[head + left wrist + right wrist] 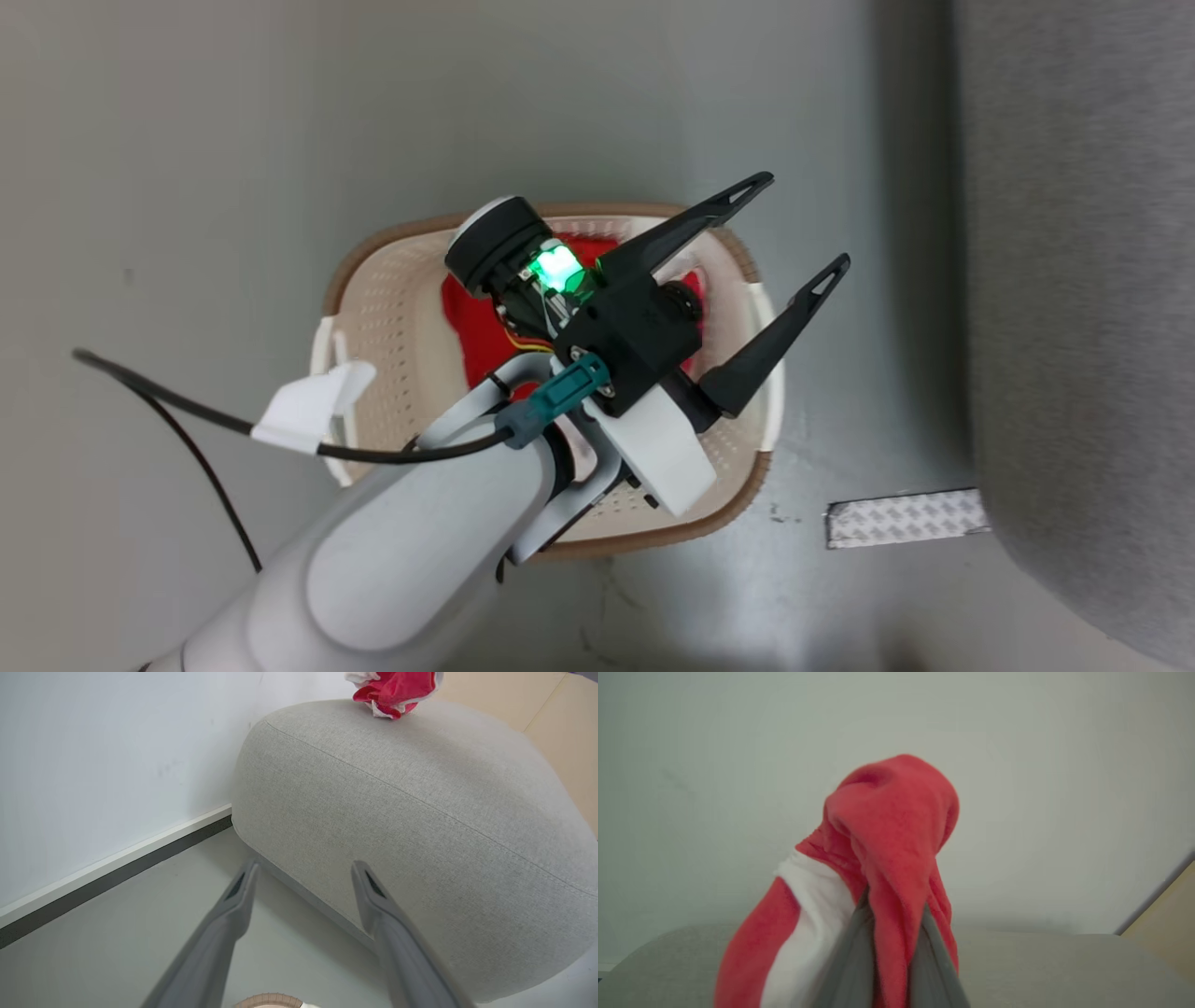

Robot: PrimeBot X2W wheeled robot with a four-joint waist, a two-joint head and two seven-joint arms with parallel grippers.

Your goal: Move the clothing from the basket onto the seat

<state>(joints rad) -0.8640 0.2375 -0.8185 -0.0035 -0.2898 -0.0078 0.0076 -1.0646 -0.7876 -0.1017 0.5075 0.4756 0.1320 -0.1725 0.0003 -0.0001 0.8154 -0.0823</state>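
The basket (387, 308) stands on the floor with red clothing (478, 329) lying inside it. My left gripper (801, 224) hovers over the basket's right side, open and empty, fingers aimed toward the seat (1074, 280). In the left wrist view the open left gripper (304, 865) faces the seat's rounded grey end (397, 812), and a red-and-white garment (395, 688) hangs at the seat's top edge. My right gripper (894, 905) is shut on that red-and-white garment (892, 812), holding it bunched above the seat (1064, 961).
A strip of patterned tape (906, 518) lies on the grey floor between basket and seat. A black cable (187, 411) trails from my left forearm. A white wall with a dark skirting (117, 868) runs behind the seat. The basket's rim (271, 1001) shows below my left fingers.
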